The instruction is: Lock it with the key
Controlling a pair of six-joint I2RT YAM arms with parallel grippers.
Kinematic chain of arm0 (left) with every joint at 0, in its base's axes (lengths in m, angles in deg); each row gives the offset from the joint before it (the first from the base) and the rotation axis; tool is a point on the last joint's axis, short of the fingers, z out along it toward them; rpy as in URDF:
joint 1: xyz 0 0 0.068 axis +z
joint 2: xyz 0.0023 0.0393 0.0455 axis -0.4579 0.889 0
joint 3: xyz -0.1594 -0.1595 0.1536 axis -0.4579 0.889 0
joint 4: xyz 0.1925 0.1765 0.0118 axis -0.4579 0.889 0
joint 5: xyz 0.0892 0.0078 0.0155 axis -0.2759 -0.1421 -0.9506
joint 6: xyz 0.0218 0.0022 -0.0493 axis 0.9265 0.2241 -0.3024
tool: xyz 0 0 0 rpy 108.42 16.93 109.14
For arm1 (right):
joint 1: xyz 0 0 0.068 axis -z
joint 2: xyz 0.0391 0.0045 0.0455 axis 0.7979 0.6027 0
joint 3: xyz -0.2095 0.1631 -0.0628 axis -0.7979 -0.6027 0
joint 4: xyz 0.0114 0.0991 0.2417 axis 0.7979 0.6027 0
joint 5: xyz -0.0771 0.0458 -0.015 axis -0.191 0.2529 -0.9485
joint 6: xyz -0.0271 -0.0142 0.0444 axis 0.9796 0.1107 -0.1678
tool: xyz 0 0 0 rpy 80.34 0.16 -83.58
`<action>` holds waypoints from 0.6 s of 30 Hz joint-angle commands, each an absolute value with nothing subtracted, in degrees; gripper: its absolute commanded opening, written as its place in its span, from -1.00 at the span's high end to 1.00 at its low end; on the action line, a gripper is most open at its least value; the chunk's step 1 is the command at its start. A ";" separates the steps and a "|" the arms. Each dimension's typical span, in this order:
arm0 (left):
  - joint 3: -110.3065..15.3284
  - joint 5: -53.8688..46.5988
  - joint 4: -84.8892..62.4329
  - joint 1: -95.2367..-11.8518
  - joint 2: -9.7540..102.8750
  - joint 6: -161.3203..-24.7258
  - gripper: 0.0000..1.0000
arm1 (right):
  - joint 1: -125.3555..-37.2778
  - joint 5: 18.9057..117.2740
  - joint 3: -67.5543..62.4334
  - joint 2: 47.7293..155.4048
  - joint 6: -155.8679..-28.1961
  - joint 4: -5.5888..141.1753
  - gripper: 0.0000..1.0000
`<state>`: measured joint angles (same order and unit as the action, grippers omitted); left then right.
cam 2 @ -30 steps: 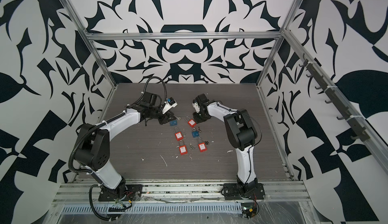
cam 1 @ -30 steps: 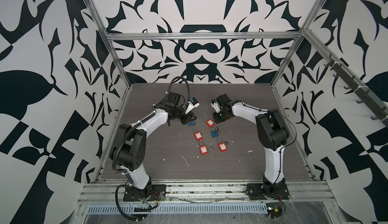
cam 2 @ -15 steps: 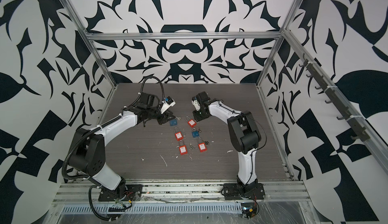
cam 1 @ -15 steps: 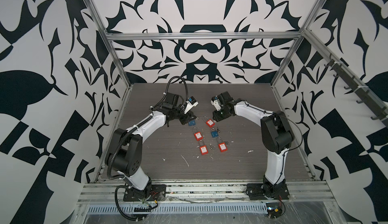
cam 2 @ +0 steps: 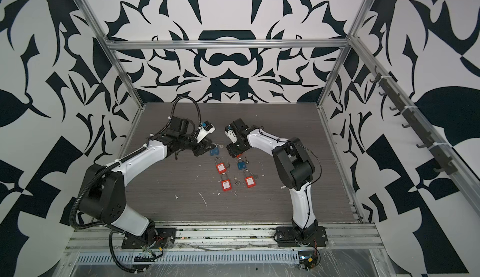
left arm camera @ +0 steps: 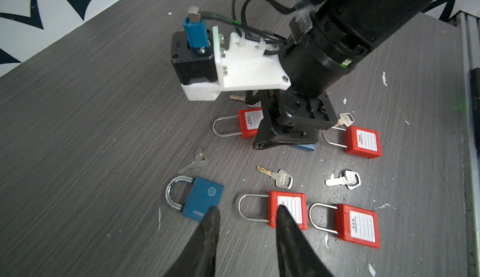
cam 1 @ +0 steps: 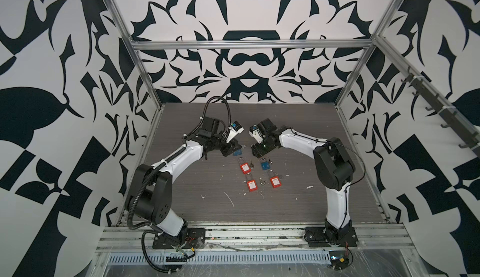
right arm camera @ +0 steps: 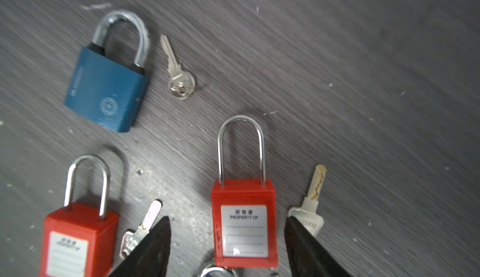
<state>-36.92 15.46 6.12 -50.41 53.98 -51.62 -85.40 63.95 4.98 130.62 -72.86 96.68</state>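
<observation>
My right gripper is open low over the table, with a red padlock lying flat between its fingers, touching neither. A silver key lies beside that lock, its head partly under one finger. My left gripper is open and holds nothing. One of its fingertips is at the edge of a blue padlock, which has a small key next to it. In both top views the grippers face each other at the back of the lock cluster.
More red padlocks and a second blue padlock lie flat mid-table, with loose keys among them. White scraps dot the grey table. Metal frame posts and patterned walls enclose it.
The right gripper has moved left and forward, and now covers the rearmost red padlock in the top views. The left arm's elbow has sunk toward the front; its gripper stays by the blue padlock.
</observation>
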 commanded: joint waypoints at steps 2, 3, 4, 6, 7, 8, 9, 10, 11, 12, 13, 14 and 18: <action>-36.13 15.12 7.17 -50.30 52.16 -52.09 0.22 | -85.95 60.07 7.58 130.86 -76.04 96.47 -0.41; -36.13 15.13 7.19 -50.36 52.03 -52.20 0.22 | -86.03 59.01 7.55 131.17 -77.23 96.31 -0.38; -36.04 15.11 7.27 -50.37 52.12 -52.25 0.22 | -86.08 58.16 7.55 131.34 -78.30 96.08 -0.36; -35.90 15.12 7.32 -50.30 51.95 -52.31 0.22 | -86.21 57.03 7.70 131.54 -80.80 95.68 -0.28; -35.88 15.12 7.32 -50.36 51.96 -52.33 0.22 | -86.24 56.24 7.56 131.50 -81.64 95.33 -0.25; -35.87 15.20 7.32 -50.37 51.96 -52.27 0.22 | -86.38 55.44 7.33 131.45 -82.42 94.85 -0.20; -35.87 15.28 7.41 -50.34 51.95 -52.31 0.22 | -86.57 54.49 7.27 131.45 -83.20 94.40 -0.16; -35.89 15.36 7.49 -50.34 52.06 -52.31 0.22 | -86.60 54.00 7.26 131.45 -83.81 94.10 -0.12; -35.91 15.47 7.58 -50.32 52.08 -52.26 0.22 | -86.63 53.41 7.27 131.54 -84.68 94.00 -0.08; -35.87 15.53 7.58 -50.33 52.06 -52.33 0.22 | -86.60 52.85 7.34 131.63 -85.49 93.88 -0.02; -35.88 15.56 7.58 -50.37 52.06 -52.36 0.22 | -86.67 52.23 7.50 131.63 -86.22 93.95 0.00; -35.78 15.60 7.58 -50.33 51.97 -52.42 0.22 | -86.66 52.06 7.57 131.70 -86.82 93.94 0.01; -35.66 15.73 7.58 -50.30 51.75 -52.59 0.22 | -86.75 52.23 8.25 131.74 -88.13 94.05 0.02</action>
<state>-36.74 15.09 6.27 -50.41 53.61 -52.23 -86.41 54.07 5.83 132.96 -85.34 94.75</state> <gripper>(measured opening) 0.391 0.491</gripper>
